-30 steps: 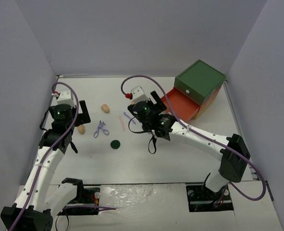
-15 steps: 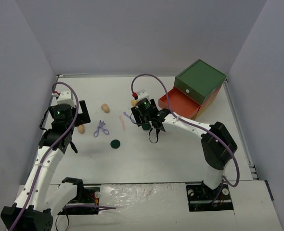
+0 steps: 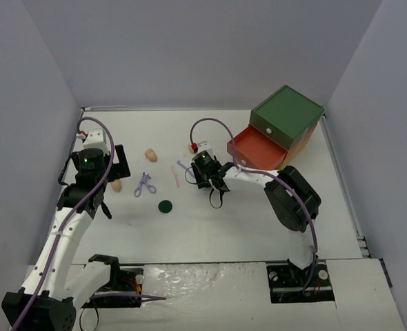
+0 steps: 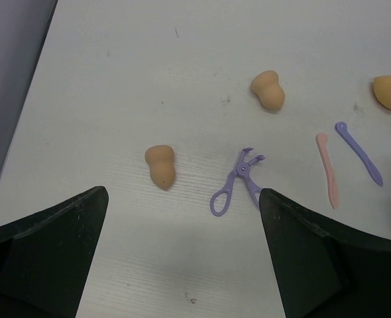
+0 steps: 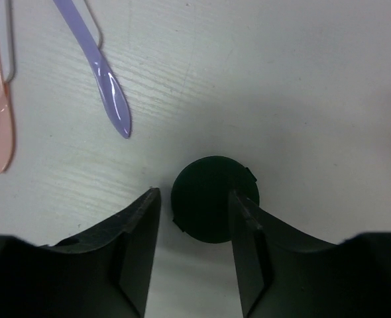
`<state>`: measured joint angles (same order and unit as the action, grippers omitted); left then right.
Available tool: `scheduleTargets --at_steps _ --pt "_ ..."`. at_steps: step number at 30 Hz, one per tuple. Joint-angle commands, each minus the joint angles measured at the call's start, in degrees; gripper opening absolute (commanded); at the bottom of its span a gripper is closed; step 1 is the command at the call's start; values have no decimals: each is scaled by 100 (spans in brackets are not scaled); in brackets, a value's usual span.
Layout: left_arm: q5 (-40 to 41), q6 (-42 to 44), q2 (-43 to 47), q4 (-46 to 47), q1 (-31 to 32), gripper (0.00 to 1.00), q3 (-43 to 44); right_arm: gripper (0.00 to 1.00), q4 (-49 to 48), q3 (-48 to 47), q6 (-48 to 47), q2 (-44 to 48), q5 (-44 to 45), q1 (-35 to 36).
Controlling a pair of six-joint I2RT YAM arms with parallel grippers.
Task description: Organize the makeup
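The white desk carries everything. The left arm rises from the near edge, far left of the green-topped drawer chest whose red drawer stands pulled out. Its wrist hangs over the desk pointing forward and partly down, and its black left fingers are spread wide, holding and touching nothing. The right arm folds at the elbow in front of the chest and reaches left, wrist low over the desk. Its black right fingers stand half-open on either side of a dark green round disc. One finger overlaps the disc's rim, while a sliver of desk shows between the disc and the other, so it is not clamped. Left of the chest lie three tan egg-shaped sponges: the nearest sponge, the middle sponge and the farthest sponge. A lilac scissor-like tool lies just chest-side of the leftmost sponge. A second dark green disc sits apart, nearer the arm bases. A thin lilac stick and a thin pink stick lie side by side just left of the right wrist.
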<state>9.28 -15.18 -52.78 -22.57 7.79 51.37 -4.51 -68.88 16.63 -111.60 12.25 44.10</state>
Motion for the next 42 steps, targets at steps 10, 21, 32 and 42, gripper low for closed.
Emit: scheduleTargets --at_steps 10,21,32,42 --pt "13 24 -46 192 -58 97 339 7 -535 264 99 -136 -1 -149" --pt "30 23 -57 183 -67 97 338 0 372 -347 -632 1625 964 68" --pt "13 13 -57 176 -67 97 336 4 753 -499 -969 2329 858 -1474" --pt "5 15 -74 183 -67 97 346 39 740 -831 -1037 2077 363 -1897"
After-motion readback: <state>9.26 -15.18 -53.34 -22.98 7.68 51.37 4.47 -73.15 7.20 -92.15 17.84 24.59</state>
